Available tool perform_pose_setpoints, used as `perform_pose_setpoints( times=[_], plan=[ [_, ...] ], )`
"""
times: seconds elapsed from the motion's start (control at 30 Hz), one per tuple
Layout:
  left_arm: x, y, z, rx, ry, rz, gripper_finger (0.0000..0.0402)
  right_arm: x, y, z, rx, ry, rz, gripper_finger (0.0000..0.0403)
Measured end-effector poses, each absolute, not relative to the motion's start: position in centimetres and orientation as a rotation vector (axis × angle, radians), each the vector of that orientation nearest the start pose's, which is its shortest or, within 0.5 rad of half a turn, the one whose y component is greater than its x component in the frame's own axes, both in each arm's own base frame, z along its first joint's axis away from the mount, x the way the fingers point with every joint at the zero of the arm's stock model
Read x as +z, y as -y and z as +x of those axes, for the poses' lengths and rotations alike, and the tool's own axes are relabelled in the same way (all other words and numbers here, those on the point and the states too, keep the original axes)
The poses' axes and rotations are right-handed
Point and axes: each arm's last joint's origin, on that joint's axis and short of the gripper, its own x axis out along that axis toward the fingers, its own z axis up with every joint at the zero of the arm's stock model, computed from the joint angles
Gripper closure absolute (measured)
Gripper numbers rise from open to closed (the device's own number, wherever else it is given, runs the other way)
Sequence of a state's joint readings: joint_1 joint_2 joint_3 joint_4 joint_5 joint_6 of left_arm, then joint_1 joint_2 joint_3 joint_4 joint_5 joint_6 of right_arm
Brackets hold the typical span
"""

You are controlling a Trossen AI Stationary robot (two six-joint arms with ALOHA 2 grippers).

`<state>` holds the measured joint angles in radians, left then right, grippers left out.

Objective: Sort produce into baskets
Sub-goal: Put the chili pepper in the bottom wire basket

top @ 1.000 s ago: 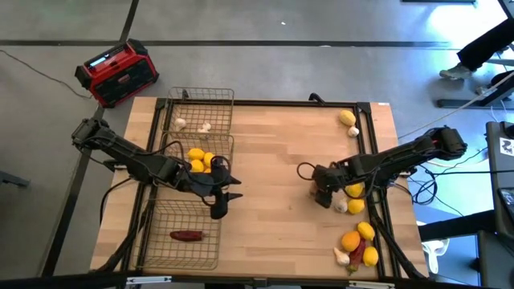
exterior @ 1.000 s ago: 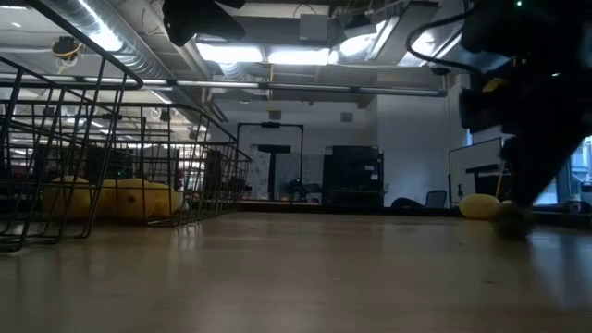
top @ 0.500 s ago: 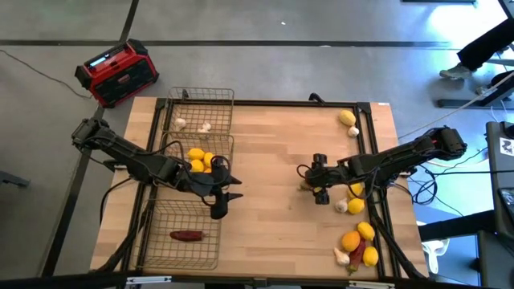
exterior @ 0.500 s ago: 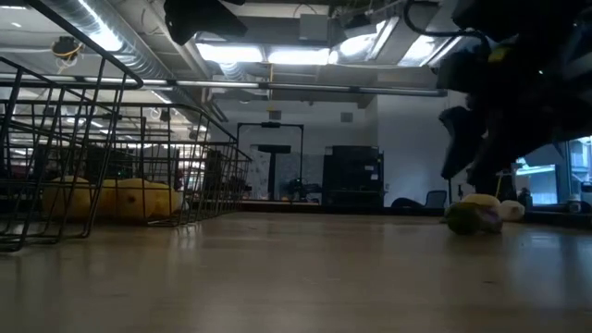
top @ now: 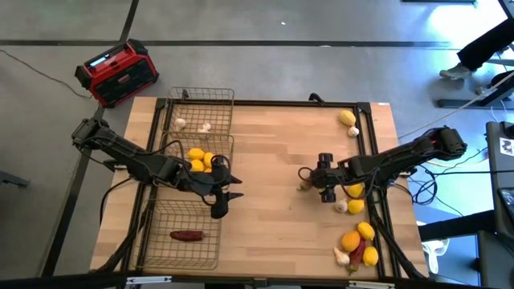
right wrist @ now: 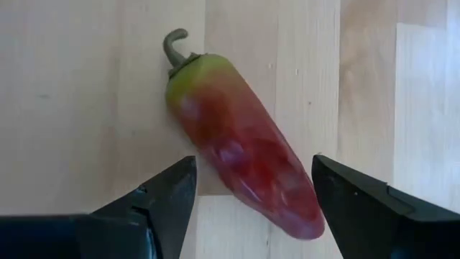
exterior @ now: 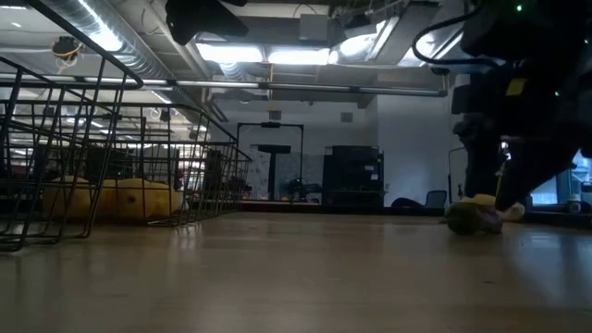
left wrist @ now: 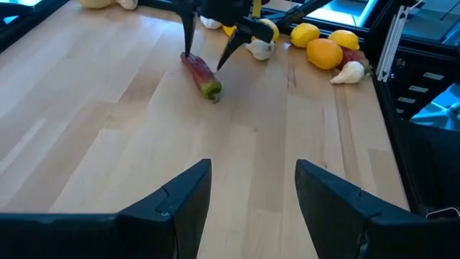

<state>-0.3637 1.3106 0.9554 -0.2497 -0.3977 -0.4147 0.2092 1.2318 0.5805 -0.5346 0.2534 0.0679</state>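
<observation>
Chili pickup in hand
Right gripper (right wrist: 248, 208) spread astride the red chili pepper (right wrist: 241, 147); next: descend, clamp; left gripper (left wrist: 251, 205) apart, waiting.

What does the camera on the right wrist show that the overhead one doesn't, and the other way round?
Only the right wrist view shows the red chili pepper up close, with its green end and curled stem, lying between the open right pincer fingers. Only the overhead view shows the three wire baskets, the lemons in the middle one, the waiting left pincer and the red-and-black box. Both show the wooden table.
</observation>
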Motion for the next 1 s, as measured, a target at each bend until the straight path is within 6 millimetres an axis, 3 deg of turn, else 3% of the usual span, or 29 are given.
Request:
perform_pose_setpoints(
  times=[0.4,0.63,0.73,1.0],
  plan=[
    [28.1,9.0,26.9,0.134,-0.485,-0.195,0.0204,14.0,-3.1,19.9,-0.162,-1.189,-0.266,0.0130],
    [28.2,9.1,27.0,0.129,-0.476,-0.189,0.0204,12.7,-2.2,20.6,-0.154,-1.261,-0.181,0.0135],
    [28.2,9.1,27.0,0.129,-0.476,-0.189,0.0204,12.7,-2.0,20.7,-0.165,-1.252,-0.118,0.0160],
    [28.2,9.1,27.0,0.132,-0.475,-0.201,0.0204,13.9,-2.3,21.7,-0.148,-1.228,-0.073,0.0272]
  ],
)
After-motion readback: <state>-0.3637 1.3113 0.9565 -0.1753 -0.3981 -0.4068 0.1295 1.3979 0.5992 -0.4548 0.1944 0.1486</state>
